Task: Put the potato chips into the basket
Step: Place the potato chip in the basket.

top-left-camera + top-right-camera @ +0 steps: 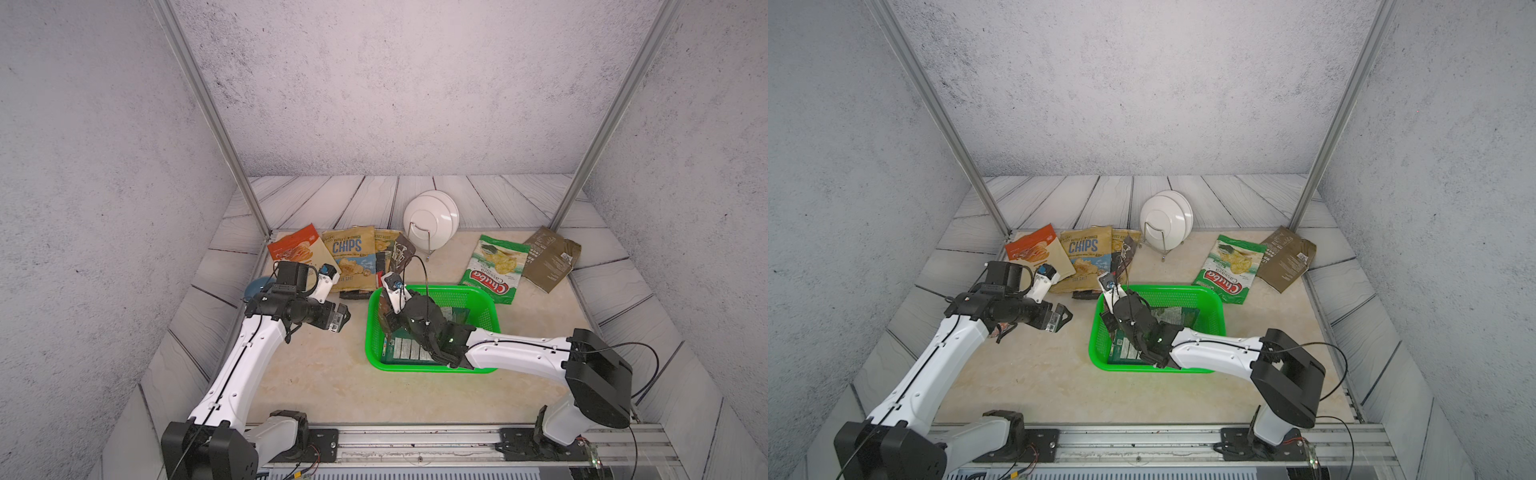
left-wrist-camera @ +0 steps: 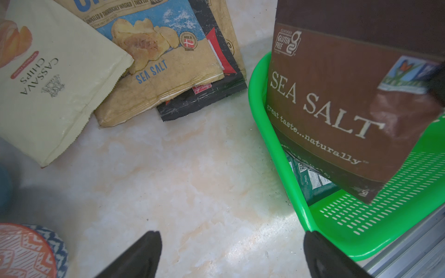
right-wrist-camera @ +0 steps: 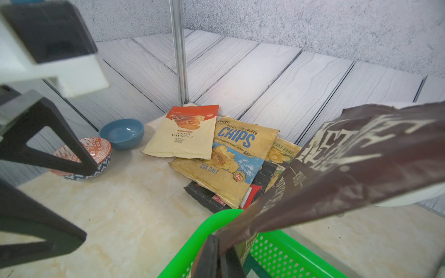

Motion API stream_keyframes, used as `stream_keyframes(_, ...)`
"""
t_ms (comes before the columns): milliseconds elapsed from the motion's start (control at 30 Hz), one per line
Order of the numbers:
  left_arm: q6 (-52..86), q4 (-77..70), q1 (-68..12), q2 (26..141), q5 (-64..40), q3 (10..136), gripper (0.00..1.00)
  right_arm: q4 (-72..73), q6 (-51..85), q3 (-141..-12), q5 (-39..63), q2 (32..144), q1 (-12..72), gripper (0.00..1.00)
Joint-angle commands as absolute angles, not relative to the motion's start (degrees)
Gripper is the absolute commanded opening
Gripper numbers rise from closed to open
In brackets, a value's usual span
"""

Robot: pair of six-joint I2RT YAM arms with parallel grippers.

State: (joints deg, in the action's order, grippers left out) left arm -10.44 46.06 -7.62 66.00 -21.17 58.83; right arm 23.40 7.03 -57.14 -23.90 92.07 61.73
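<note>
basket (image 1: 482,299): mid-table (image 1: 332,374) | in it: flat bag (image 1: 409,349) on base, Kettle bag (image 1: 404,251) upright at left end | behind-left: CHIPS bag (image 1: 349,253), cassava bag (image 1: 297,247) to its left | behind: plates (image 1: 430,218) | behind-right: Chuba bag (image 1: 496,266)

Bright-green perforated plastic basket (image 1: 484,307): one dark-green bag (image 1: 409,351) flat inside; brown "Sea Salt" bag (image 2: 337,101) upright above it, possibly touching. Other crinkly chip bags (image 1: 349,253) lie flat beyond it.

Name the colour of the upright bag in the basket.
Brown bag with pale lettering; shows best in the left wrist view.
</note>
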Motion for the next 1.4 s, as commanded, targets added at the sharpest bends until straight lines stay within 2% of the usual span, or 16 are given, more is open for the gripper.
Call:
stream_keyframes(0,-10.28,46.10,-7.48,65.24,-21.36,58.18,0.99,22.90,10.31,-55.10,-22.63,88.92,62.29,0.13)
stream_keyframes(233,-10.41,46.14,-7.52,65.31,-21.36,57.93,0.99,16.14,15.33,-49.52,-23.51,79.98,63.17,0.22)
stream_keyframes(500,-10.40,46.10,-7.48,65.52,-21.38,58.06,0.99,4.73,21.22,-44.58,-27.09,66.67,63.12,0.28)
stream_keyframes(633,-10.46,46.23,-7.47,65.46,-21.27,58.04,0.99,0.71,24.45,-42.27,-31.99,61.42,62.99,0.39)
stream_keyframes(667,-10.44,46.19,-7.47,65.41,-21.27,58.05,0.99,-0.72,24.78,-42.41,-31.83,60.47,62.72,0.40)
stream_keyframes(833,-10.44,46.31,-7.51,65.43,-21.19,57.92,0.99,-12.15,28.85,-47.17,-21.50,59.25,56.32,0.40)
stream_keyframes(967,-10.55,46.23,-7.49,65.48,-21.25,57.79,0.99,-22.20,32.86,-52.54,-8.80,61.84,45.81,0.41)
stream_keyframes(1033,-10.59,46.27,-7.55,65.58,-21.25,57.71,0.99,-25.50,32.85,-53.62,-6.39,62.73,42.39,0.43)
stream_keyframes(1133,-10.58,46.31,-7.47,65.57,-21.14,57.49,0.99,-29.73,32.06,-54.47,-5.50,64.24,37.89,0.53)
stream_keyframes(1367,-10.97,46.23,-7.47,65.92,-21.96,57.10,0.99,-31.52,28.83,-55.11,7.43,69.77,26.12,0.64)
